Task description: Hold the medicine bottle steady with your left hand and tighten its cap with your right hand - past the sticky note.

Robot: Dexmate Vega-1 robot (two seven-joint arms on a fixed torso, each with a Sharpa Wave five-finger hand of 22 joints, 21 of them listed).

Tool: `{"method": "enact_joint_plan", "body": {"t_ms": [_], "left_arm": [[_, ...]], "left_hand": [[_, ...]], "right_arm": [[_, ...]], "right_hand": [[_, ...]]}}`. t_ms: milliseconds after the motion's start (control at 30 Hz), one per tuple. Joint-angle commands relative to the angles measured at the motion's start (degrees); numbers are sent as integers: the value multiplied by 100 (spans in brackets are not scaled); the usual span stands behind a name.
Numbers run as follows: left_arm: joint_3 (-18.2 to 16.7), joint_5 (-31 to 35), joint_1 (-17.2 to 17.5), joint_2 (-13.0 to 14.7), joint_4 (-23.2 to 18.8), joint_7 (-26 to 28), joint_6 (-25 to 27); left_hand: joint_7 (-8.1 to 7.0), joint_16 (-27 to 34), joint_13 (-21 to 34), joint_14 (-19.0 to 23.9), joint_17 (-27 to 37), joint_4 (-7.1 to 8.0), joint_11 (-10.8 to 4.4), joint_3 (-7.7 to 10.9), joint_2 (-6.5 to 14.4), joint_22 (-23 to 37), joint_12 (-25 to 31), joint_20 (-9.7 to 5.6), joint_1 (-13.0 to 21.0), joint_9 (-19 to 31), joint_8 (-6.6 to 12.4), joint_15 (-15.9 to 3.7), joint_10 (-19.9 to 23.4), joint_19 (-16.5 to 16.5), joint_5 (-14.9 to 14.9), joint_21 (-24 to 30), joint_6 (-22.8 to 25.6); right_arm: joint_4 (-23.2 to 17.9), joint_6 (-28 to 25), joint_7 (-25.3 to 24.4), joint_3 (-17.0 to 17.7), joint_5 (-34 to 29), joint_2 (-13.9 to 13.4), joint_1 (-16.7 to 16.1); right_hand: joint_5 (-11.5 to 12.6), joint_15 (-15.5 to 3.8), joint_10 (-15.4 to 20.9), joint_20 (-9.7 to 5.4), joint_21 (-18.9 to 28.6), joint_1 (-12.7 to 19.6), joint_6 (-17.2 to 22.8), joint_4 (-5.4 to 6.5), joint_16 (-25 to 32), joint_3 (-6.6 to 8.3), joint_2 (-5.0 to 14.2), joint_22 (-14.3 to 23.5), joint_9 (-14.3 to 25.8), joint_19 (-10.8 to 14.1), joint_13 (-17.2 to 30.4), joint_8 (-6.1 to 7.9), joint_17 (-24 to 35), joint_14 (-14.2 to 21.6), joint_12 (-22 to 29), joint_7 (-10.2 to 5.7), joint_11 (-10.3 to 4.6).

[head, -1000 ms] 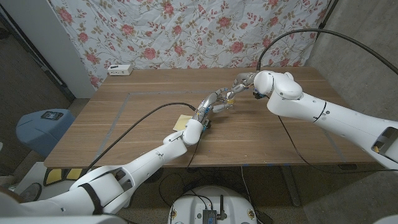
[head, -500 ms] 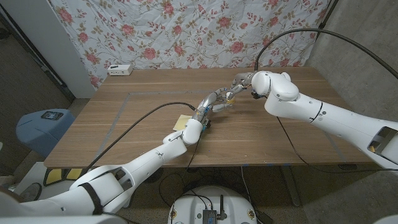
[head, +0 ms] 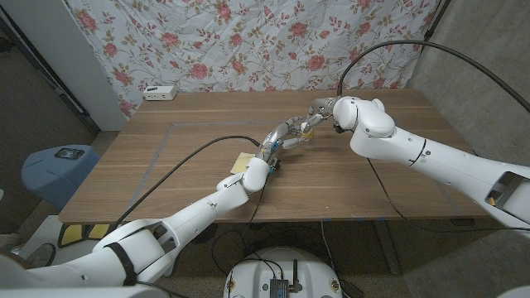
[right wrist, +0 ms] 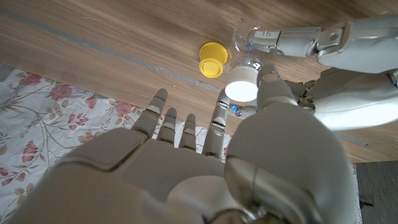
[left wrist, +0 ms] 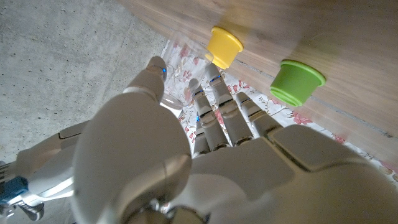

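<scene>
The clear medicine bottle (right wrist: 244,38) stands out from the fingers of my left hand (right wrist: 348,43), which grip its body. Its white cap (right wrist: 242,88) sits between the thumb and a finger of my right hand (right wrist: 205,162), which pinch it while the other fingers stay spread. In the head view the two hands meet above the table's far middle: left hand (head: 286,134), right hand (head: 321,108). The bottle (left wrist: 172,99) shows faintly between the thumb and fingers of my left hand (left wrist: 186,149). A yellow sticky note (head: 244,161) lies on the table beside my left wrist, nearer than the bottle.
A small yellow cup (right wrist: 213,59) and a green cup (left wrist: 297,81) stand on the wooden table (head: 166,157) just beyond the hands. A white box (head: 160,92) sits at the far left edge. Black cables (head: 190,157) run along both arms. A floral cloth hangs behind.
My right wrist and forearm have shifted slightly left at the cap. The left hand and bottle have stayed put.
</scene>
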Motion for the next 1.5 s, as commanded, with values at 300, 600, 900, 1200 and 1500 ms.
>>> {"method": "enact_joint_plan", "body": {"t_ms": [300,600,900,1200,1500], "left_arm": [[4,-16,5,-10,3,-9,13],[8,-18,-2,-18,20,-5,11],[10,-20,7,-19,6,2,23],[9,-12,19,-5,-25,4,24],[8,-8,30,11,-56,-11,26]], "left_hand": [[-42,26,20,24,8,-4,-202,-7,21,13,22,-747,28,14,-11,-505,231,-16,42,-2,10],[-40,21,20,16,6,-3,-199,-3,24,13,24,-744,30,14,-12,-508,235,-14,43,-1,5],[-39,22,20,19,6,5,-173,-8,25,13,22,-741,18,14,-13,-497,232,-14,41,-1,5],[-44,19,20,15,4,3,-188,-9,22,13,25,-747,19,14,-13,-495,241,-17,42,-2,5],[-45,25,20,24,7,1,-185,-12,23,13,24,-745,22,14,-13,-500,238,-12,42,0,4]], "right_arm": [[109,43,-193,121,-68,116,-136],[138,46,-304,138,-103,139,-188],[156,-10,-413,161,-126,176,-247],[164,-105,-497,135,-174,196,-278],[128,-220,-595,126,-222,194,-318]], "right_hand": [[-37,-48,230,-54,43,73,391,47,59,48,28,18,25,102,16,158,22,129,64,9,-34],[-45,-102,396,-74,55,114,769,60,82,61,52,19,15,184,13,290,22,242,84,-11,-79],[-54,-170,542,-102,72,144,1000,70,99,68,67,20,1,283,11,362,22,339,98,-32,-125],[-63,-210,662,-135,85,103,1162,108,126,50,86,21,-9,360,10,410,27,441,113,-7,-140],[-72,-243,816,-158,89,-24,1365,183,142,3,126,22,-22,437,10,465,37,526,128,21,-141]]}}
